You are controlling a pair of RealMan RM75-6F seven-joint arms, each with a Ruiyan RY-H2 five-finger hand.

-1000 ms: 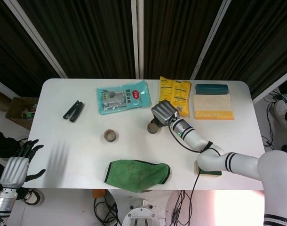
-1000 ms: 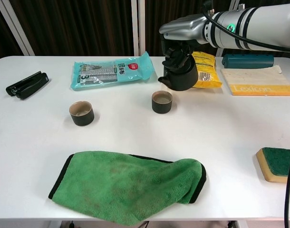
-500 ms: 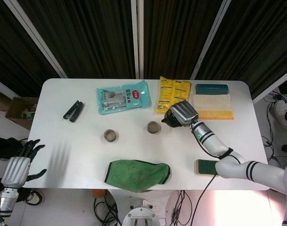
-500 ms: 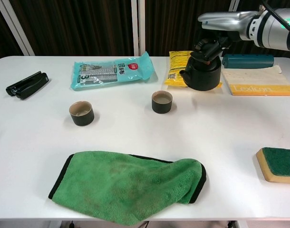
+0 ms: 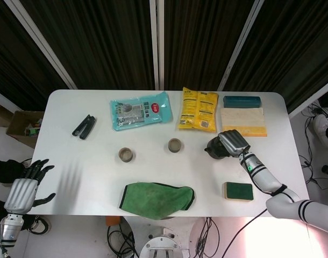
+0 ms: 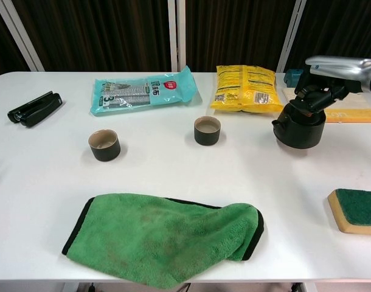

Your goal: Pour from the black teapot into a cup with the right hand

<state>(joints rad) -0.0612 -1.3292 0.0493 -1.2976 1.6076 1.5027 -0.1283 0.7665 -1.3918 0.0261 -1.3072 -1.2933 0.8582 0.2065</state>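
The black teapot (image 6: 298, 127) (image 5: 214, 149) is held slightly tilted just above the table on the right side, well to the right of the nearer dark cup (image 6: 207, 130) (image 5: 175, 144). My right hand (image 6: 324, 82) (image 5: 233, 142) grips the pot from above and from its right. A second dark cup (image 6: 104, 145) (image 5: 126, 155) stands further left. Off the table's left edge, my left hand (image 5: 24, 189) hangs low, fingers spread and holding nothing.
A green cloth (image 6: 167, 236) lies at the front centre, a sponge (image 6: 357, 210) at the front right. Along the back lie a yellow snack bag (image 6: 247, 88), a teal packet (image 6: 142, 91), a book (image 5: 243, 122) and a teal case (image 5: 242, 100). A black tool (image 6: 34, 107) sits far left.
My right hand has carried the teapot from above the nearer cup to the right and down to just above the table. The pot is nearly upright again. The left hand barely moved.
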